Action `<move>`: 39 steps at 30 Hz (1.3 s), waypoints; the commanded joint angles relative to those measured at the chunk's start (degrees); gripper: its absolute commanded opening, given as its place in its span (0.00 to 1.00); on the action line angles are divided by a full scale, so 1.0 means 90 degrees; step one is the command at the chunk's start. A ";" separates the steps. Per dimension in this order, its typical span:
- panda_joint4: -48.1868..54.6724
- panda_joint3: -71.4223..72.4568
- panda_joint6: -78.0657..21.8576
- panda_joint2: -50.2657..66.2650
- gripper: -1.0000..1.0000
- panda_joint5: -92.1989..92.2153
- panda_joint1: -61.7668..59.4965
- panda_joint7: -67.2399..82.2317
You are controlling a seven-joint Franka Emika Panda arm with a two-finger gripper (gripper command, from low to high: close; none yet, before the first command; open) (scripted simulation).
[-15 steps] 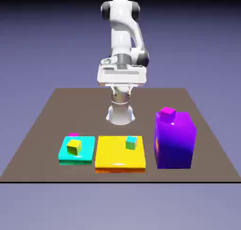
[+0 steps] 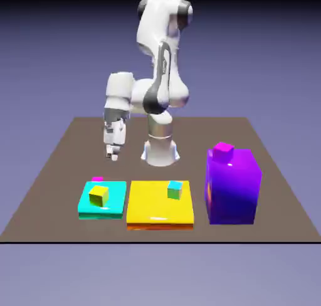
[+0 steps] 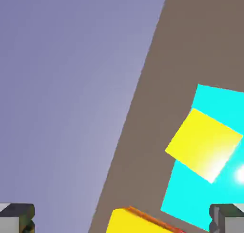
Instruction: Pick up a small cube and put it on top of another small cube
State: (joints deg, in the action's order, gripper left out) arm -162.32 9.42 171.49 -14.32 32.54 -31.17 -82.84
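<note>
Brown bench (image 2: 207, 132) carries two pink cubes apart: one (image 2: 97, 179) behind the cyan slab (image 2: 114, 208), one (image 2: 223, 152) upon the purple block (image 2: 232, 192). Fingers (image 3: 122, 218) are spread, empty; picking and stacking both remain.

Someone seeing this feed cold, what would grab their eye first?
Probably the tall violet block on the exterior view's right, with a tiny magenta cube on top. Next come the flat yellow slab in the middle, carrying a small teal cube, and the cyan slab toward the exterior view's left, carrying a yellow cube. Above and behind the cyan slab hangs the white arm's open gripper.
</note>
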 commanded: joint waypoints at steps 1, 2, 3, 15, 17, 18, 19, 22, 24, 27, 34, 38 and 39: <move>-0.0009 0.0065 -0.0017 0.0126 0.50 0.0223 -0.0219 -0.0277; -0.0018 0.0129 -0.0035 0.0252 0.50 0.0446 -0.0437 -0.0554; -0.0027 0.0194 -0.0052 0.0377 0.50 0.0670 -0.0655 -0.0831; -0.0129 0.0922 -0.0246 0.1796 0.50 0.3187 -0.3119 -0.3955; -0.0029 0.0905 -0.0195 0.1944 0.50 0.3463 -0.3080 -0.3683; 0.0071 0.0888 -0.0145 0.2092 0.50 0.3740 -0.3041 -0.3411; 0.0170 0.0871 -0.0094 0.2240 0.50 0.4016 -0.3001 -0.3139; 0.0470 0.0820 0.0059 0.2684 0.50 0.4846 -0.2883 -0.2324; 0.0670 0.0785 0.0161 0.2981 0.50 0.5400 -0.2804 -0.1780; 0.0969 0.0734 0.0313 0.3425 0.50 0.6230 -0.2685 -0.0964; 0.1059 0.0718 0.0359 0.3558 0.00 0.6478 -0.2650 -0.0721; 0.0659 0.0787 0.0155 0.2965 0.00 0.5371 -0.2808 -0.1808; 0.0559 0.0804 0.0104 0.2817 0.00 0.5094 -0.2847 -0.2080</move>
State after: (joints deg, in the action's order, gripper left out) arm -157.28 16.65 172.48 11.04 78.36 -56.79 -101.58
